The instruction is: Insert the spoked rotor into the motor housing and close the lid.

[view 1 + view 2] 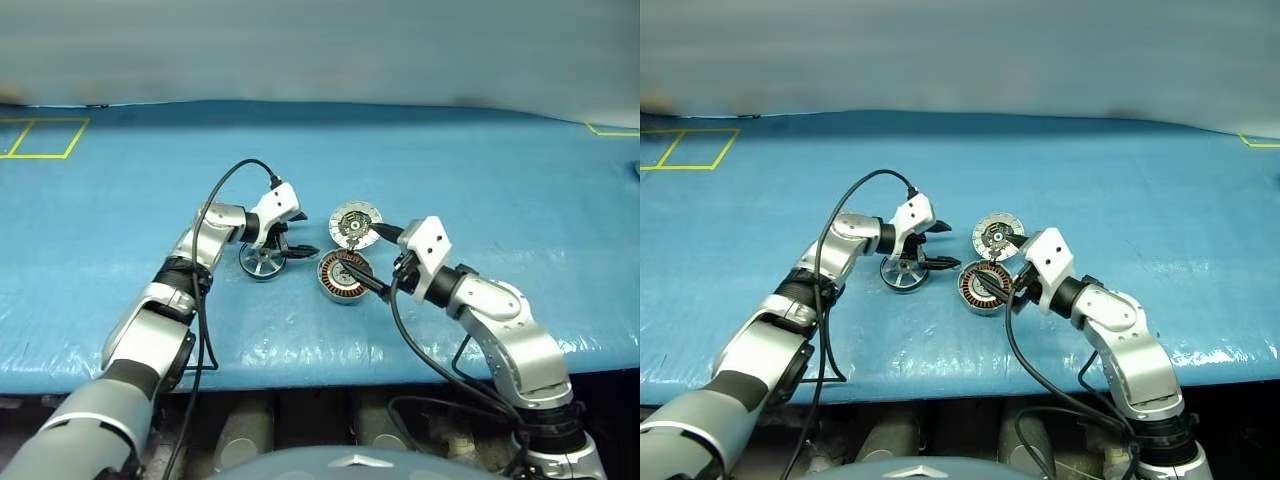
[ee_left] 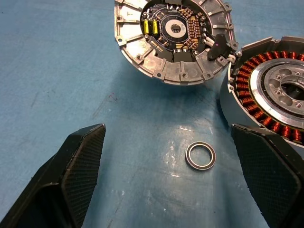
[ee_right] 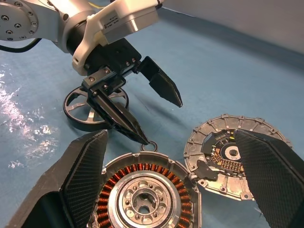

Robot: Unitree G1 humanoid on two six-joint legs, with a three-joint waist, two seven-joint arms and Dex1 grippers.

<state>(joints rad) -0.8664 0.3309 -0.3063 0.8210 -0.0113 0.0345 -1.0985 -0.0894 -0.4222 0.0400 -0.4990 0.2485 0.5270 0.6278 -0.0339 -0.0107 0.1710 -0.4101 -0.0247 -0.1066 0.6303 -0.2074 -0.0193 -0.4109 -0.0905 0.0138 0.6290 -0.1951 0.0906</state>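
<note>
Blue plastic sheeting covers the table (image 1: 120, 260), and on it lie the three motor parts. The motor housing (image 3: 142, 197), with its ring of copper windings facing up, sits in the middle; the lid (image 2: 173, 38) lies just beside it on the far side, circuit face up, touching or nearly touching the housing rim. The spoked rotor (image 1: 260, 262) rests flat on the sheeting on the left, near the housing but apart from it. A small loose metal ring (image 2: 200, 156) lies on the sheeting between rotor and housing. The left gripper (image 3: 145, 114) hangs above the gap beside the rotor with its jaws spread wide and nothing in them; the small ring lies on the sheeting between the fingertips. The right gripper (image 1: 385, 262) sits over the housing and lid, jaws likewise spread and empty. The step in hand appears to be picking up the small ring. To do it well, keep the left gripper at the small ring, set the fingers on either side of it, and close squarely so the ring stays level. Grasp the small ring, and keep the right gripper ready to steady the housing.
</note>
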